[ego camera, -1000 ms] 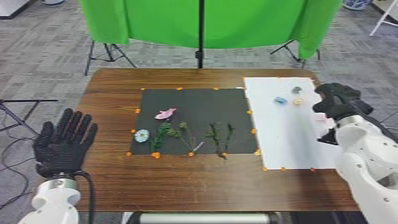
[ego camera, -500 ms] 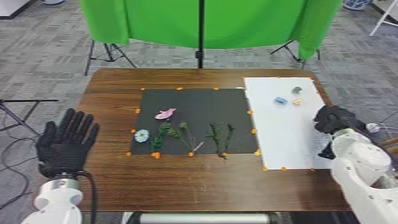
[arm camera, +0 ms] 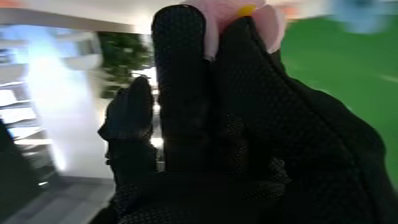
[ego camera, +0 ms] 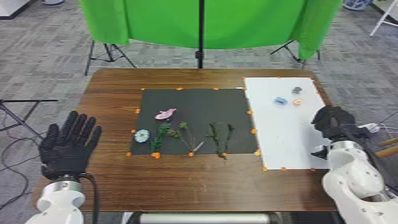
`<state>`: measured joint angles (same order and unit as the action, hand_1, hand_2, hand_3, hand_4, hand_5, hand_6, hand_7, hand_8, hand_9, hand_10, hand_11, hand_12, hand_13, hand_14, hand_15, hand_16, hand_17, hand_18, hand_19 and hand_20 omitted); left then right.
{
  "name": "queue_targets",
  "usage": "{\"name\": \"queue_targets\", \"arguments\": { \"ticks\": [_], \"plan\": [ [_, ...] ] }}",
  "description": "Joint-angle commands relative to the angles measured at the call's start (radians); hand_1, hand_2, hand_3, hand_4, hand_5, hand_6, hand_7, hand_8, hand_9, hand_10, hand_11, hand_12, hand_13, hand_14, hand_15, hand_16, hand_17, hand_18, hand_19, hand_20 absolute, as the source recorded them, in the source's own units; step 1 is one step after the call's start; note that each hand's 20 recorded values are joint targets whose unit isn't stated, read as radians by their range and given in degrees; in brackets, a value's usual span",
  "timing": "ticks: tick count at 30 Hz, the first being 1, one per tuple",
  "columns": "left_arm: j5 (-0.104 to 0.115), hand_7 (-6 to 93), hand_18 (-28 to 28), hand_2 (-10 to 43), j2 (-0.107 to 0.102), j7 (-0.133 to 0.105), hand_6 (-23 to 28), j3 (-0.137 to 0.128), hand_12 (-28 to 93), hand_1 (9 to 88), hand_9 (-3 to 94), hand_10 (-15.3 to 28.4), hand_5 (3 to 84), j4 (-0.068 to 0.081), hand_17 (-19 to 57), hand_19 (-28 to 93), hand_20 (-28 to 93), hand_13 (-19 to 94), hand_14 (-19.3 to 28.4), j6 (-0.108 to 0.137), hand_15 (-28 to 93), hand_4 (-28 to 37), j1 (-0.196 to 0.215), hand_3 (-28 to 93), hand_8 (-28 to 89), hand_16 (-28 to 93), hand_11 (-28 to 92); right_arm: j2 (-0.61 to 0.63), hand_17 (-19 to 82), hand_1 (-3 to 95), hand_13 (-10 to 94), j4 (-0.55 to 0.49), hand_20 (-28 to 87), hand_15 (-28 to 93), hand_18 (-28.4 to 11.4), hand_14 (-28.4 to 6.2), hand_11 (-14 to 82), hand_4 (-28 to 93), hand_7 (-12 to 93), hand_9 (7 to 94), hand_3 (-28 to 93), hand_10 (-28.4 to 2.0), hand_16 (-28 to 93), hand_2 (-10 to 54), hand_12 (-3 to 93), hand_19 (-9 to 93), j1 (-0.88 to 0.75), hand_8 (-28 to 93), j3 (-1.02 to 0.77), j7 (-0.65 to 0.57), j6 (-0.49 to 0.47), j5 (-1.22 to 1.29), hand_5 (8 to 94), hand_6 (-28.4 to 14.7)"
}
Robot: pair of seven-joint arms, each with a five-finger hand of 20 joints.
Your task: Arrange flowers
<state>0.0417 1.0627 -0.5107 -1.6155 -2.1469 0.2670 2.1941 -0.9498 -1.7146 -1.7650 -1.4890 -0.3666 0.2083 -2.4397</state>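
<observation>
Right hand [ego camera: 331,119] by white sheet [ego camera: 282,135], fingertips clamped on pink flower [arm camera: 270,31]. Black mat [ego camera: 202,100] holds green stems [ego camera: 161,136], blue flower [ego camera: 141,135], pink bloom [ego camera: 165,114]: arrangement seems partly done. Left hand [ego camera: 65,152] slightly spread. Small blossoms [ego camera: 281,100] on sheet, probably unplaced.

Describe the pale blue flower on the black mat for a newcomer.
Brown table, black mat left of the white sheet. The flower lies near the mat's left edge, toward the robot. It's round and pale blue, unlike its neighbours, a pink piece and green stems.
</observation>
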Motion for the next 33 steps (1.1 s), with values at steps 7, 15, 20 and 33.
{"name": "queue_targets", "arguments": {
  "ticks": [7, 15, 20, 33],
  "plan": [
    [0.004, 13.1, 13.9, 18.1, 0.007, 0.042, 9.2, 0.000, 8, 27.2, 43.3, 14.7, 49.1, 0.014, -7.6, 38, 13, 32, 15.9, 0.012, 40, -28.3, -0.004, 76, -10, -9, 22, -0.140, 32, 62.5, 72, -0.208, 44, 36, -20.2, -4.6, 6.4, -28, 31, 88.0, 72, -8.6, 41, -9.5, 35.4, 86, 0.255, -3, 0.366, 0.198, -0.069, 0.048, 79.2, 3.0],
    [0.001, 13.2, 13.9, 18.2, -0.002, 0.069, 9.3, 0.041, 8, 27.1, 43.4, 14.8, 49.3, 0.041, -7.6, 38, 13, 32, 15.8, 0.016, 40, -28.3, -0.072, 76, -10, -9, 22, -0.354, 31, 62.2, 71, -0.020, 44, 36, -20.1, -4.7, 6.3, -28, 31, 87.6, 73, -8.7, 41, -9.5, 35.3, 86, 0.442, -3, 0.578, 0.429, -0.052, -0.052, 79.2, 2.9],
    [-0.001, 13.4, 13.9, 18.3, -0.014, 0.080, 9.2, 0.072, 8, 27.2, 43.5, 14.8, 49.4, 0.057, -7.6, 38, 13, 32, 15.8, 0.013, 40, -28.3, -0.121, 76, -11, -9, 22, -0.430, 30, 61.7, 70, 0.076, 43, 35, -20.1, -4.3, 5.7, -28, 30, 86.5, 73, -8.3, 40, -9.5, 34.3, 83, 0.486, -4, 0.631, 0.500, -0.065, -0.163, 78.5, 3.5],
    [0.005, 13.4, 13.9, 19.3, -0.027, 0.076, 9.3, 0.055, 8, 27.0, 43.6, 14.8, 49.5, 0.028, -7.5, 38, 13, 32, 15.9, 0.013, 40, -28.3, -0.083, 76, -11, -9, 22, -0.463, 29, 61.9, 69, 0.125, 44, 33, -20.3, -3.9, 5.0, -28, 29, 84.4, 72, -8.3, 41, -9.5, 32.9, 83, 0.416, -5, 0.623, 0.409, -0.194, -0.258, 76.1, 3.5]
  ]
}}
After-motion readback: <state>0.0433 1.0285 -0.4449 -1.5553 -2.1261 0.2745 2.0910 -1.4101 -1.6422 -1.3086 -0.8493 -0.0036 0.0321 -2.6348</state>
